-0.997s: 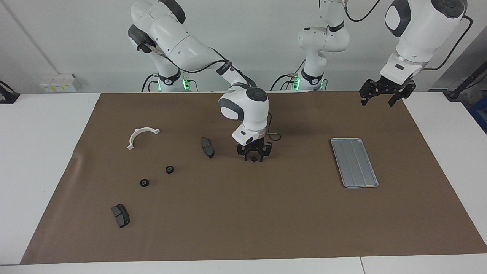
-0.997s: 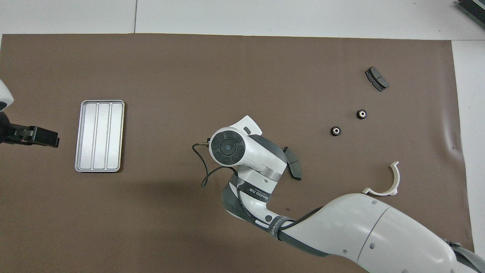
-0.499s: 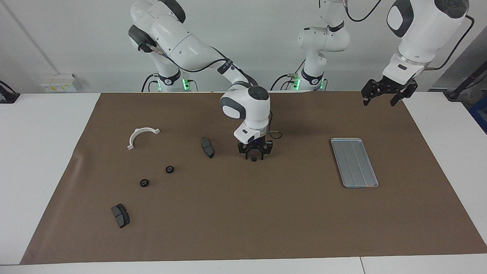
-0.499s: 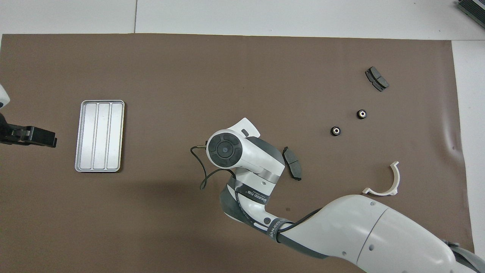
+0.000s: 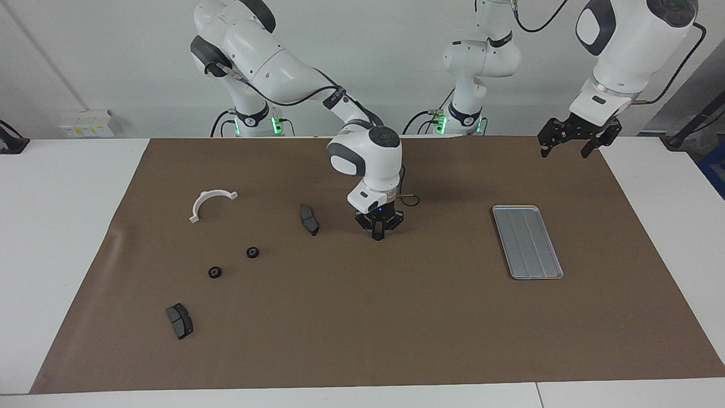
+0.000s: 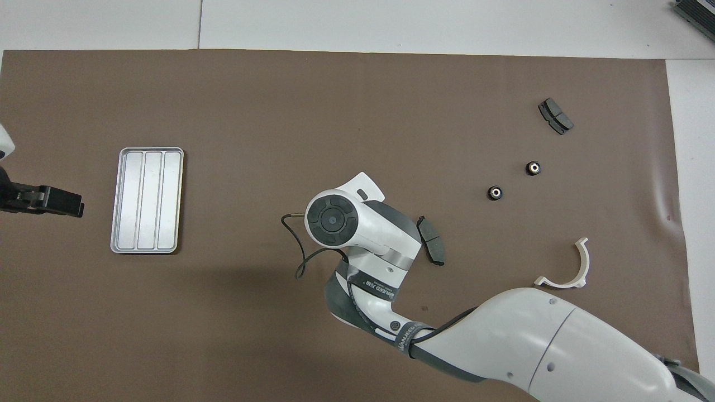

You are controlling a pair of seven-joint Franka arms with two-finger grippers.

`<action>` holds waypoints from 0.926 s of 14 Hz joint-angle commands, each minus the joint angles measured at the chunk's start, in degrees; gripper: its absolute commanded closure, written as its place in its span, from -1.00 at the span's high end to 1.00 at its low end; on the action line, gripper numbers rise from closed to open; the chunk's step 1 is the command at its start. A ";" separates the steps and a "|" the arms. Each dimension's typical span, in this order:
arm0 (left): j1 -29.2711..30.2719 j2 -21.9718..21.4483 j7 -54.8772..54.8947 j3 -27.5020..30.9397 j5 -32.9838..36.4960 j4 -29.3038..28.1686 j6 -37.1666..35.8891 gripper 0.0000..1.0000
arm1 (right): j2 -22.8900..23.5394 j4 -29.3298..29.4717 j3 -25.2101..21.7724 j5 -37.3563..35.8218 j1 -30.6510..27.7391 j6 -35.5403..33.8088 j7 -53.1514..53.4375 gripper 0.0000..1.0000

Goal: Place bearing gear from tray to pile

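mat: big brown paper mat (image 5: 362,317) covering most of the frame, nothing shifted on it
right arm: white, coming from top left of the facing view; the right gripper (image 5: 378,233) sits low at mid-frame and has gone from spread a second ago to clenched. A small black gear was between its tips back then, now I can't make it out, so can't tell if it's gripped
left gripper: (image 5: 568,148) black, spread wide, hanging at upper right above the mat's corner, just waiting
tray: small grooved silver-grey metal tray (image 5: 527,242), right of centre, same spot
pile: two little black round gear pieces (image 5: 253,252) (image 5: 214,272), lower left, unmoved
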 commanded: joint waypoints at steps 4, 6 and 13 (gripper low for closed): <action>-0.44 -0.89 -4.90 -0.23 1.08 -1.69 7.36 1.00 | -3.58 0.34 1.36 2.23 -3.75 -1.85 -0.36 -1.00; 0.07 -0.72 -5.70 -0.67 1.08 -1.69 8.95 1.00 | -6.92 0.34 0.05 4.33 -4.38 -4.04 -2.46 -1.00; 15.11 -0.10 -5.78 -15.53 0.64 -1.34 9.48 1.00 | -14.05 -0.27 -18.39 20.15 -4.82 -5.11 -33.20 -1.00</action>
